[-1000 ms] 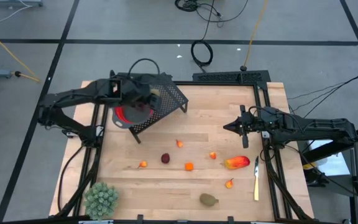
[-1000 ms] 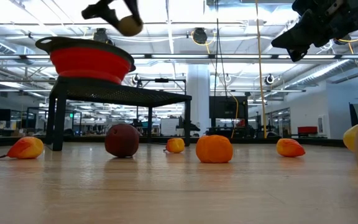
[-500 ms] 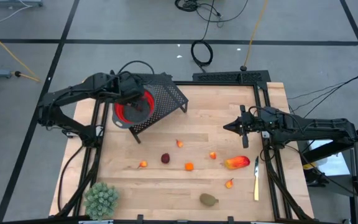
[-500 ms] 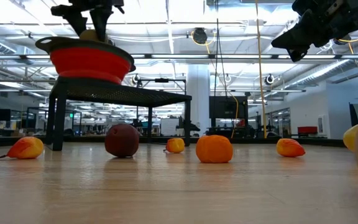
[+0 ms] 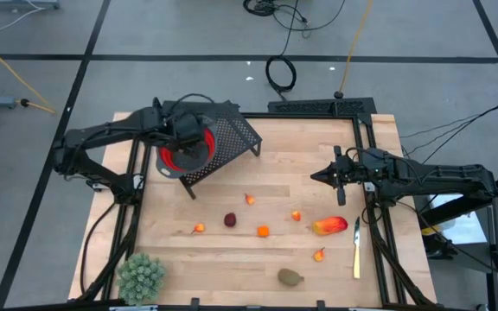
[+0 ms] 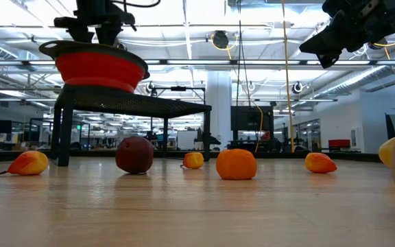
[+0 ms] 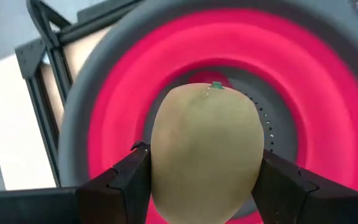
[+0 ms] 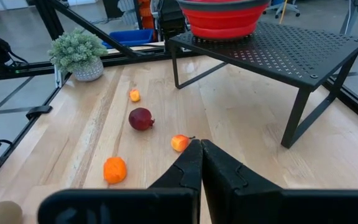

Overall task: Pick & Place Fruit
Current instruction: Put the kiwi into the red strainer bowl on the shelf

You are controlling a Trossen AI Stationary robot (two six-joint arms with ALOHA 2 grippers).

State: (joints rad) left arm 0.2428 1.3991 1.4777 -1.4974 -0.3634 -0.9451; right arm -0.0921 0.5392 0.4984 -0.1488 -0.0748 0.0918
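Since a second ago the left gripper (image 7: 201, 186), clamping a brownish-green fruit (image 7: 204, 152), moved over the red bowl (image 7: 328, 106); right gripper (image 8: 201, 163) waits closed.

bowl (image 7: 328, 93) red, grey rim | oval fruit (image 7: 204, 155) brownish-green | rack (image 8: 291, 50) black, perforated

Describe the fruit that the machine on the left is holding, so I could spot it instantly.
Find the black mesh metal stand at the table's far left, with the red bowl on it. Above that bowl, the left tool grips a brownish-green oval fruit, much bigger than the small fruit scattered on the wooden table.
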